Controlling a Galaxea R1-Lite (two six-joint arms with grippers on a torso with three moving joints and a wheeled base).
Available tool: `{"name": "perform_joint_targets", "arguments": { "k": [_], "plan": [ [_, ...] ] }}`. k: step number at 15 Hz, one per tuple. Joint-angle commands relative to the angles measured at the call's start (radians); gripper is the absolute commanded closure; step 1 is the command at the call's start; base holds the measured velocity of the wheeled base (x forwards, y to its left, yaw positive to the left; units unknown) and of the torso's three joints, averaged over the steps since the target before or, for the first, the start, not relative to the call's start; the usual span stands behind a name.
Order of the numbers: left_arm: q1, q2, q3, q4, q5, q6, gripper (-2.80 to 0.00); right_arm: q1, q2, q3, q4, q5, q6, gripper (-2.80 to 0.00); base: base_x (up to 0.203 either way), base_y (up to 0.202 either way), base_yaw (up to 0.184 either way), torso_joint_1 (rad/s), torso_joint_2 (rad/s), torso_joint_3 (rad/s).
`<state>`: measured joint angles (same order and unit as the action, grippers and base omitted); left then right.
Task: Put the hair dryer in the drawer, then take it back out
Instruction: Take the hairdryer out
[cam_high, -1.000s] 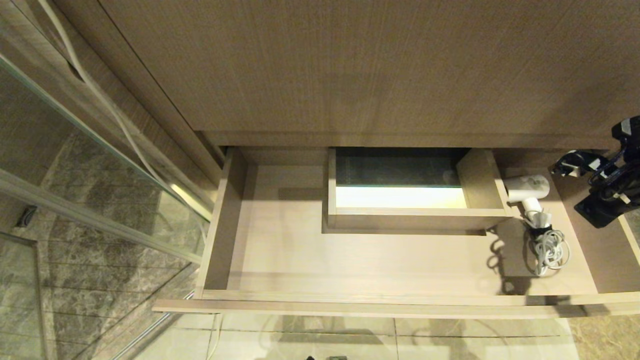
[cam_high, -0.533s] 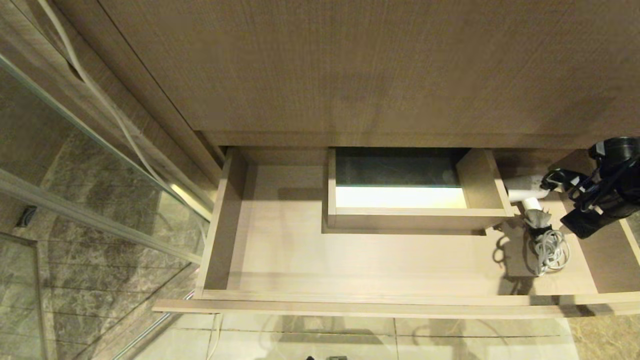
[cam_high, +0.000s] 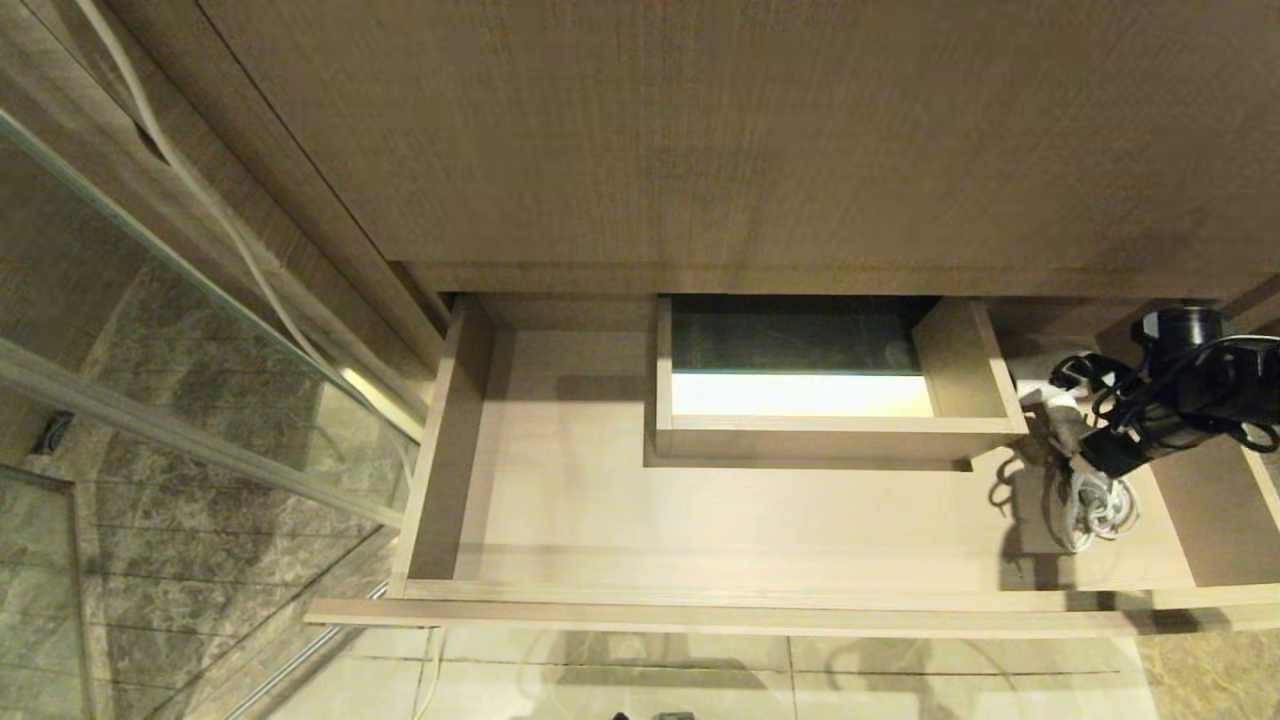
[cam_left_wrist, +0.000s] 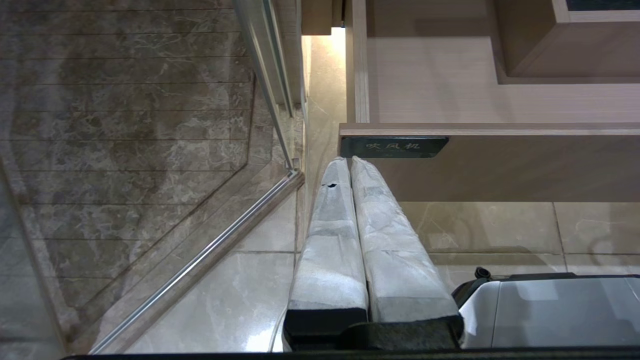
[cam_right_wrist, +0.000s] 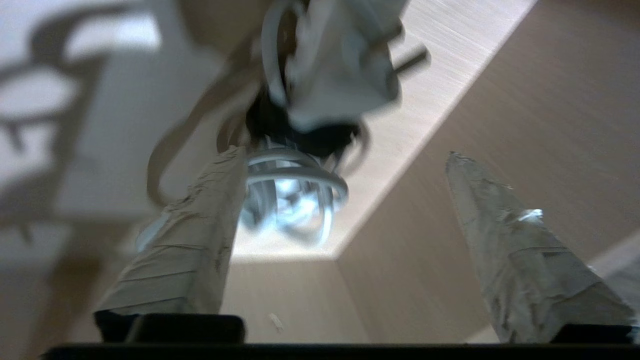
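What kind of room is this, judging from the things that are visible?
Probably a bathroom, maybe in a hotel: a clear glass shower partition over grey marble floor tiles, and a white plastic hair dryer with coiled cord lying in an open light wood-grain drawer.

Right claw (cam_right_wrist: 345, 165) spread wide — coiled cord (cam_right_wrist: 295, 200) between.

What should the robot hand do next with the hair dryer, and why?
Probably ease the right gripper down around the hair dryer and close. Its fingers stand apart and hold nothing, and the dryer lies in the drawer with its coiled cord.
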<state>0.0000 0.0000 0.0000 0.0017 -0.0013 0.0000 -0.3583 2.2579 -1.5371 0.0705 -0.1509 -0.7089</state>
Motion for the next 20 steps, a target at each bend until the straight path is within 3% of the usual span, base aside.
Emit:
{"name": "perform_joint_targets", "arguments": {
  "k": [1,5,8,20],
  "plan": [
    [0.000,0.000,0.000,0.000,0.000,0.000,0.00,0.002,0.064,-0.016,-0.013,0.002,0.031,-2.80,0.000,0.000,0.000,0.000,0.00,0.000],
    [0.000,0.000,0.000,0.000,0.000,0.000,0.00,0.006,0.099,-0.049,-0.021,0.004,0.072,-2.80,0.000,0.000,0.000,0.000,0.00,0.000],
    [0.000,0.000,0.000,0.000,0.000,0.000,0.00,0.010,0.120,-0.094,-0.020,0.008,0.148,-2.80,0.000,0.000,0.000,0.000,0.00,0.000],
    [0.000,0.000,0.000,0.000,0.000,0.000,0.00,0.010,0.146,-0.092,0.009,0.126,0.149,-2.80,0.000,0.000,0.000,0.000,0.00,0.000]
  ]
}}
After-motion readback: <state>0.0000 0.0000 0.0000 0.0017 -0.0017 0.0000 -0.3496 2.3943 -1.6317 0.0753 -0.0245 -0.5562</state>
